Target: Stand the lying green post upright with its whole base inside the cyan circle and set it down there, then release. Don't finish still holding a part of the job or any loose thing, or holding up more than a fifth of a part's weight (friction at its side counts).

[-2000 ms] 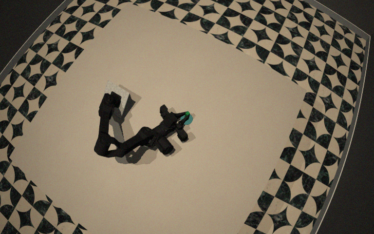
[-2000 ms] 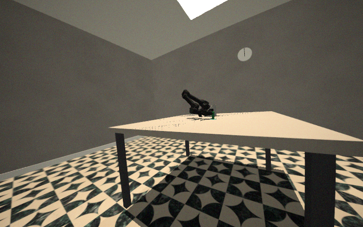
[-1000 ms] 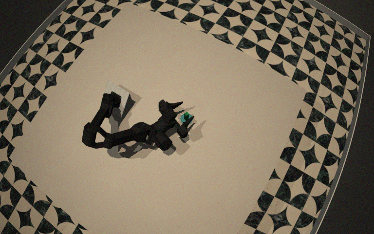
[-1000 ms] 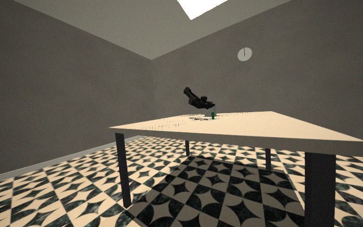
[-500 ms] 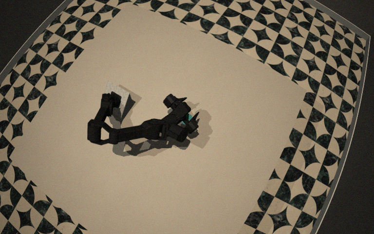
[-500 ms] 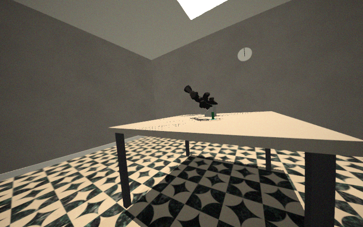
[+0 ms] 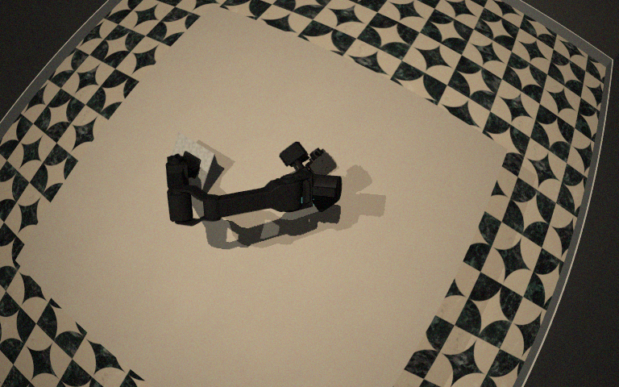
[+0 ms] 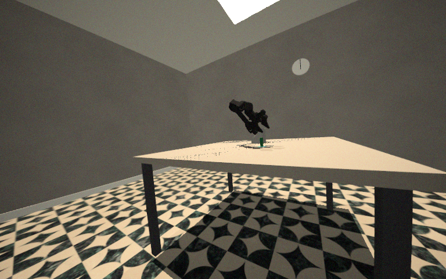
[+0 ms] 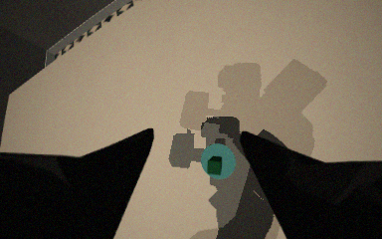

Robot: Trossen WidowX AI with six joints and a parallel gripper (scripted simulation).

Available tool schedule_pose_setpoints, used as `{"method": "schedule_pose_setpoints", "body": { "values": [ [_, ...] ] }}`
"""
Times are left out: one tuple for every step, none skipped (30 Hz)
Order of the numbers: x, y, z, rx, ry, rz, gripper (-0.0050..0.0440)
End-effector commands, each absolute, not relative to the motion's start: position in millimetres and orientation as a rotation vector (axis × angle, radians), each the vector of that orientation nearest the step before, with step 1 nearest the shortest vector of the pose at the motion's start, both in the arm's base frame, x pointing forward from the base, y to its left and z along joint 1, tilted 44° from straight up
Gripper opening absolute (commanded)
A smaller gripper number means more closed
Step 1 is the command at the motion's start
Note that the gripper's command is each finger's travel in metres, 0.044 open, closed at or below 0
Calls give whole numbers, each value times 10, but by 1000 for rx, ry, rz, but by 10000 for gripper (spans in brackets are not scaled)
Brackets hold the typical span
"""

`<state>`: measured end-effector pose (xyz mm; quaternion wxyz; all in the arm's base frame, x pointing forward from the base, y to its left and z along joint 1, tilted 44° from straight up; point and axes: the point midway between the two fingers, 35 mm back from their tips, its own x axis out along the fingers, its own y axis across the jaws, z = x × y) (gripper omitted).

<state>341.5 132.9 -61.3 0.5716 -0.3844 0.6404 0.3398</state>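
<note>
The green post (image 9: 215, 165) stands upright inside the cyan circle (image 9: 223, 161); the wrist view looks down on its top. It also shows in the exterior view (image 8: 261, 141), small and upright on the table, with the circle (image 8: 259, 146) faint around its foot. My gripper (image 9: 197, 133) (image 8: 263, 122) is open and empty, and its two dark fingers are spread wide. It hangs well above the post and touches nothing. In the top view my arm and gripper (image 7: 308, 157) hide both the post and the circle.
The arm's base (image 7: 180, 191) stands by a pale plate (image 7: 193, 150) left of the table's middle. The tan table (image 8: 295, 154) ends in edges on all sides above a chequered floor. The arm's shadows fall around the circle.
</note>
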Motion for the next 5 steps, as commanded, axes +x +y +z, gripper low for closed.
{"method": "schedule_pose_setpoints", "body": {
  "values": [
    [3405, 1386, -568, -1004, 1610, 709, 400],
    [3403, 1400, -545, -1033, 1633, 684, 400],
    [3398, 1411, -519, -1063, 1656, 658, 400],
    [3396, 1425, -491, -1095, 1677, 632, 400],
    [3393, 1439, -461, -1128, 1696, 605, 400]
  ]
}}
